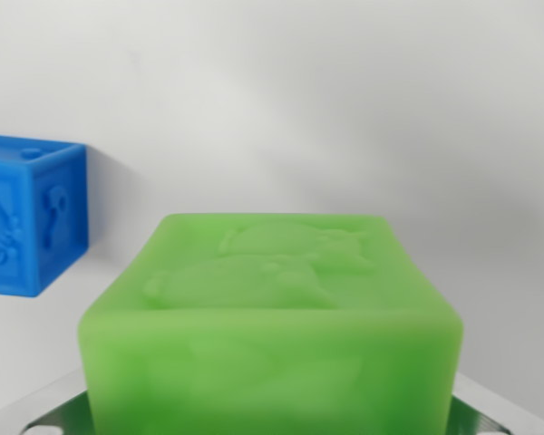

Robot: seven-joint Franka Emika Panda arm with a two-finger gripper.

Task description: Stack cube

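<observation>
A green cube [270, 313] with a raised animal figure on its top face fills the lower middle of the wrist view, very close to the camera. It sits between the metal fingers [50, 412] of my gripper [272, 421], whose edges show at both bottom corners, pressed against the cube's sides. A blue cube [27, 213] with embossed faces rests on the white surface at the wrist view's left, apart from the green one and farther from the camera. Its left part is cut off by the frame edge.
A plain white surface [363, 109] stretches behind and to the wrist view's right of both cubes. Nothing else is in view.
</observation>
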